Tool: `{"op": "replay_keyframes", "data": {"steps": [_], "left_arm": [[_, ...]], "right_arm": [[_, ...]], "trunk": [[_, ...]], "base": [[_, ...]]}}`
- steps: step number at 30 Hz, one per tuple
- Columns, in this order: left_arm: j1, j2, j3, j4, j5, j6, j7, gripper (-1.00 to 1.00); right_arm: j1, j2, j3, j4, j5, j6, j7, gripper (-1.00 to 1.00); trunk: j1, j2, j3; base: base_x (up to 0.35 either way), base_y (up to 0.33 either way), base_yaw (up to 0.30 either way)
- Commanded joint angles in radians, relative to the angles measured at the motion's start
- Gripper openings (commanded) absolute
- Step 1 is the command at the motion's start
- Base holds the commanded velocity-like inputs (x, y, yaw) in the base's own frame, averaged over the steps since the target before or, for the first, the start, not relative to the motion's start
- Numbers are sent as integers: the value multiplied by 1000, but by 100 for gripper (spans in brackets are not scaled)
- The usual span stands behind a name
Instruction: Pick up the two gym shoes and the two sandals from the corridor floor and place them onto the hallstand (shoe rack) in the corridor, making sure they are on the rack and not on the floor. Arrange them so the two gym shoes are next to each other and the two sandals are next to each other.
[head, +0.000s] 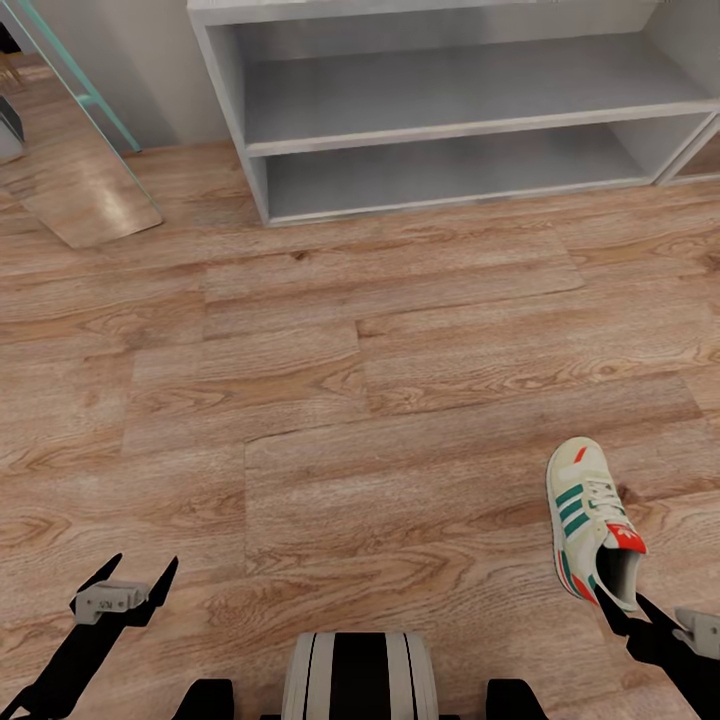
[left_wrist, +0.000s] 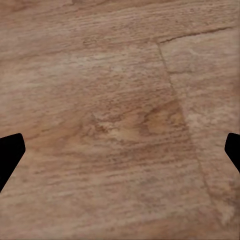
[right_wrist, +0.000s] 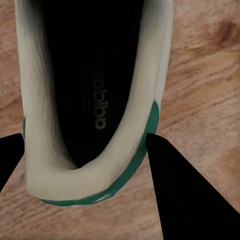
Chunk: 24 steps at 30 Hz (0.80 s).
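One gym shoe, cream with green stripes and a red-orange tongue label, lies on the corridor floor at the lower right, toe pointing toward the hallstand. My right gripper is down at its heel. In the right wrist view the heel opening of the gym shoe sits between the two dark fingers, which stand apart on either side of it. My left gripper hangs open over bare planks at the lower left, nothing between its fingers. The sandals are out of view.
The hallstand's two open shelf levels face me at the top of the head view. A glass-edged panel leans at the far left. My own base shows at the bottom centre. Wood planks stretch between me and the rack.
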Motion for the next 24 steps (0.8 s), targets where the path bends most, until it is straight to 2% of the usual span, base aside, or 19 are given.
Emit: {"op": "replay_keyframes", "data": {"steps": [1,24], "left_arm": [[1,0,-1,0,0,0,-1,100],[4,-3,-9,9,-17,-7,-1,100]], "right_arm": [[1,0,0,0,-2,1,0,-100],[4,8,1,13,-4,-37,-7,-100]], "trunk": [[0,0,1],[0,0,35]], "base": [[0,0,0],[0,0,0]]}}
